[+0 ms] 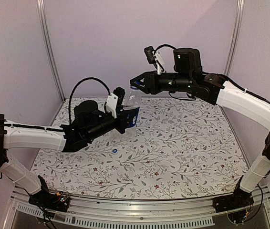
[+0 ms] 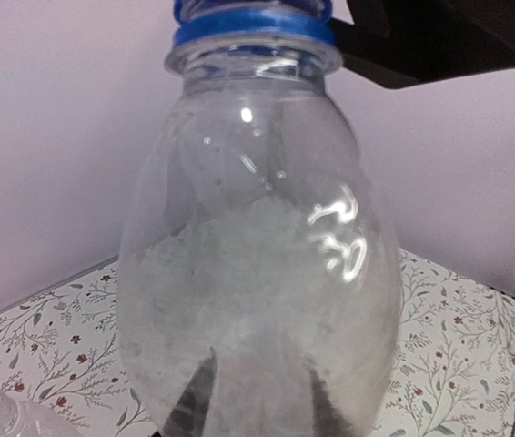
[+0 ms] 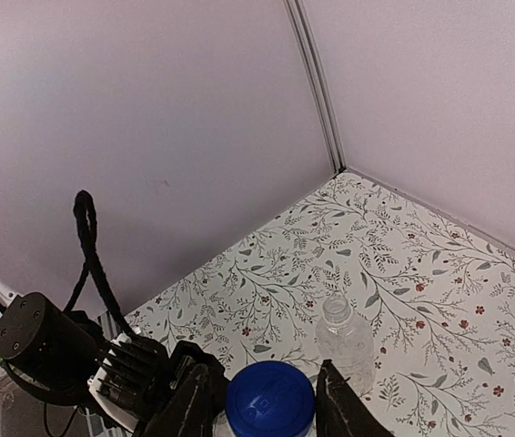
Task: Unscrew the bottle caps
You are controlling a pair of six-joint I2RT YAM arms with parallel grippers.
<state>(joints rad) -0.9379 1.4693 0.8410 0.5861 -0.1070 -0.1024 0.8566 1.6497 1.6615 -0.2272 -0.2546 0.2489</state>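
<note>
My left pincer (image 1: 129, 118) was shut tight on the bottle with a blue label. It gripped the bottle low down and held it up in the air over the flowery table (image 1: 182, 157). The bottle's top end pointed up. The bottle was clear, and it looked foggy and white inside. Through its bottom I could see the dark shapes of my own left fingers.

The blue cap (image 3: 269, 399) sat on top of that bottle. My right pincer (image 1: 135, 86) had reached across from the other side and was at the cap. From my right wrist I looked down on the round blue top. One dark finger (image 3: 341, 410) was on one side of it and the other finger was on the other side. Both were close to the cap, but not yet pressed shut on it. So that pincer was still closing, with the cap between its fingers.

A second bottle (image 3: 344, 339) was on the table, close to the one I held. It looked to be standing up, and its neck was bare.

A loose cap (image 1: 115, 150), small and blue, lay on the table just in front of my left arm, apart from both bottles.
</note>
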